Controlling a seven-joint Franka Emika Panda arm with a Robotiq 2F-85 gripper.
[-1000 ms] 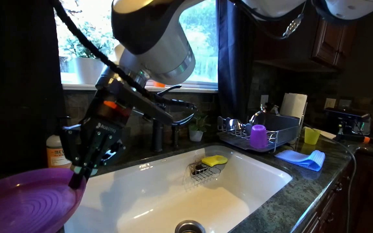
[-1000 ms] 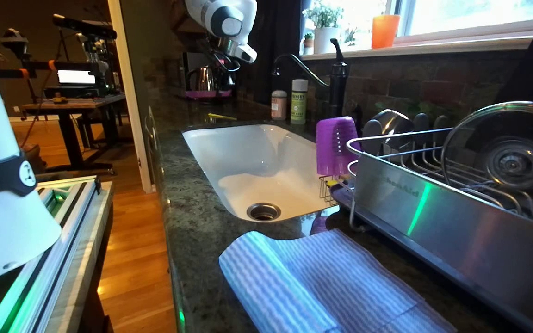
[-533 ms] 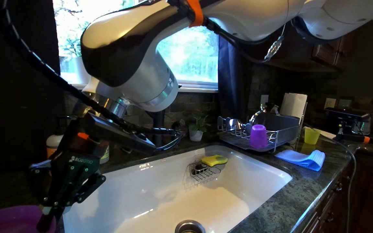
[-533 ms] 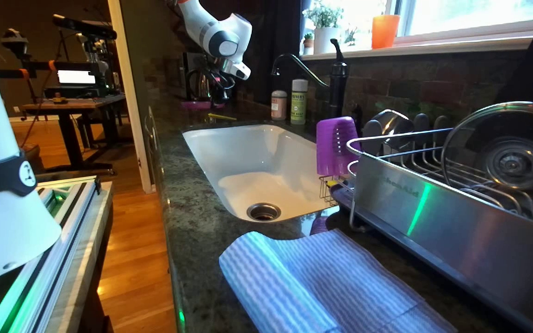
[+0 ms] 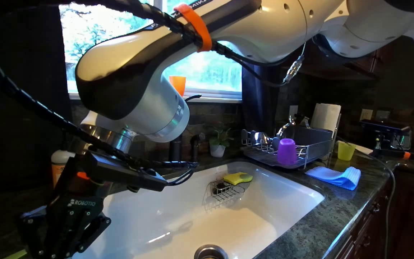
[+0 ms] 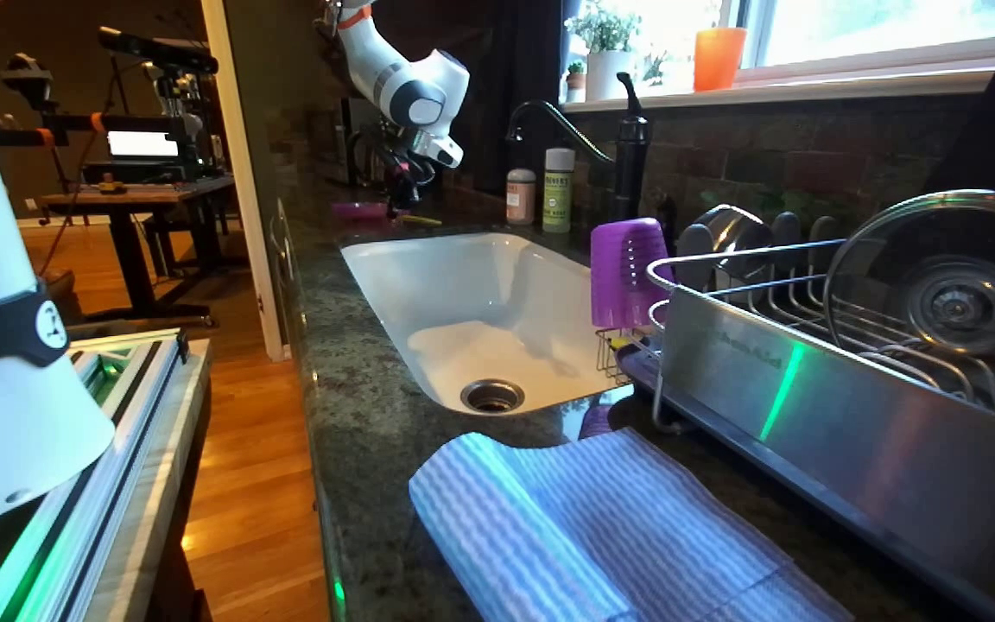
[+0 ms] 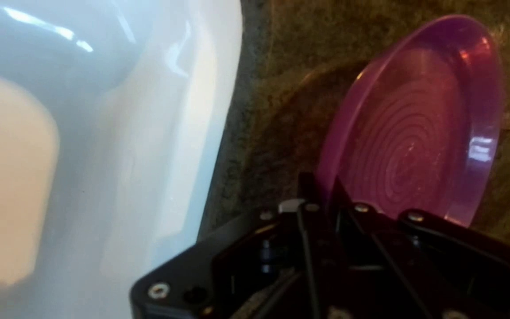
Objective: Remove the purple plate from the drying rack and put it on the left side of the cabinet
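Observation:
The purple plate is tilted in the wrist view, over the dark counter beside the sink. My gripper is shut on its near rim, one finger on each side. In an exterior view the plate shows small and low at the counter's far end, under my gripper; I cannot tell whether it touches the counter. In an exterior view the fingertips and plate are below the frame edge. The drying rack stands across the sink, far from the gripper, and also shows in an exterior view.
The white sink lies right beside the gripper. Soap bottles and the black faucet stand behind it. A yellow-green strip lies near the plate. The rack holds a purple cup; a blue cloth lies by it.
The arm has lowered, with the plate still in the gripper. The plate has dropped toward the counter and gone out of the bottom left of an exterior view.

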